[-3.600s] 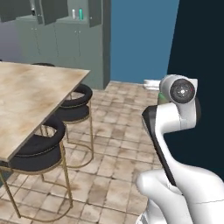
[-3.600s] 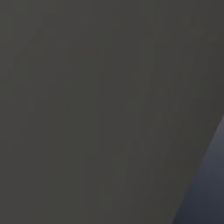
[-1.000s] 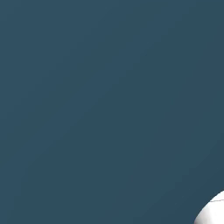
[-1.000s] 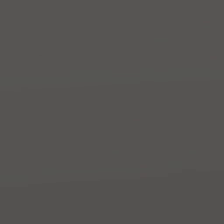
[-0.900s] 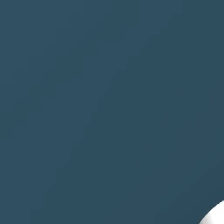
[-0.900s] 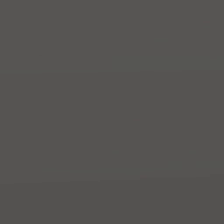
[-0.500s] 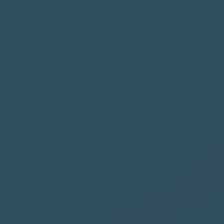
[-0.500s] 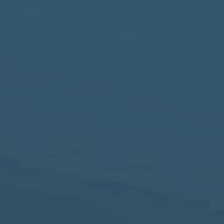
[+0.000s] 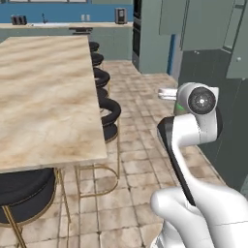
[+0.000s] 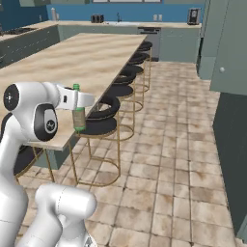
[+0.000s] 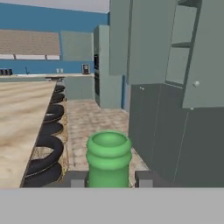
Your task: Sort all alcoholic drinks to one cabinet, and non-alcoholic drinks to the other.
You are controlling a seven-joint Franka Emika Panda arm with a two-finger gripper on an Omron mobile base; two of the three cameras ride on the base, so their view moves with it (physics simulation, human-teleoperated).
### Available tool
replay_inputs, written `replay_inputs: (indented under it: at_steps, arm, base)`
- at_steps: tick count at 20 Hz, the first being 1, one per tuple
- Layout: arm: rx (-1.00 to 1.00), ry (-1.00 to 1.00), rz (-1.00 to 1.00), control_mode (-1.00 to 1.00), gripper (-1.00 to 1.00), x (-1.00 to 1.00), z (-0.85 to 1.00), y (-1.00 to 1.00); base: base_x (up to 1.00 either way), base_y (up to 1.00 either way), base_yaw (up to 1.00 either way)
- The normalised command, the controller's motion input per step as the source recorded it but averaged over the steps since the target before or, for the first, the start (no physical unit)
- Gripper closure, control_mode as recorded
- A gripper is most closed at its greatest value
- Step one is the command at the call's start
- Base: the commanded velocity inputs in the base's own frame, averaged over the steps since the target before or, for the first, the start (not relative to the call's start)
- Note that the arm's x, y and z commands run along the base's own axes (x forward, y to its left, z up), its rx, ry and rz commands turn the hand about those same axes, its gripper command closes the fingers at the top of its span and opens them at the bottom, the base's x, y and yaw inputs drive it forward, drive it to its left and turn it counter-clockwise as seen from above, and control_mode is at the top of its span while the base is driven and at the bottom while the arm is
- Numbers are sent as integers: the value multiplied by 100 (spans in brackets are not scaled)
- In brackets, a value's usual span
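I had the green glass bottle (image 10: 78,115) clamped in the jaws, which were nearly closed around its body, one dark fingertip (image 11: 75,179) on each side of it. In the hand view its open green neck (image 11: 108,154) rose straight up between them, so its long axis stood upright and square to the line of the fingers. The gripper (image 10: 77,100) carried it well above the floor, just off the near right edge of the long counter (image 9: 43,97) with its row of black stools (image 10: 103,120). The grey-green cabinets (image 11: 175,87) lay ahead and to the right of the bottle, one upper door standing open on bare shelves. I could read no label or writing on the bottle
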Motion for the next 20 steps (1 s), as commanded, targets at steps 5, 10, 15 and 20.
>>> replay_inputs:
  at_steps: [5,10,15,20]
  arm:
    - [0,0,0,100,100,0,0,0]
    - [0,0,0,100,100,0,0,0]
    - [0,0,0,100,100,0,0,0]
    - [0,0,0,100,100,0,0,0]
  base:
    - [61,-47,12]
    - [70,-55,11]
    - [62,-57,13]
    - [59,-57,12]
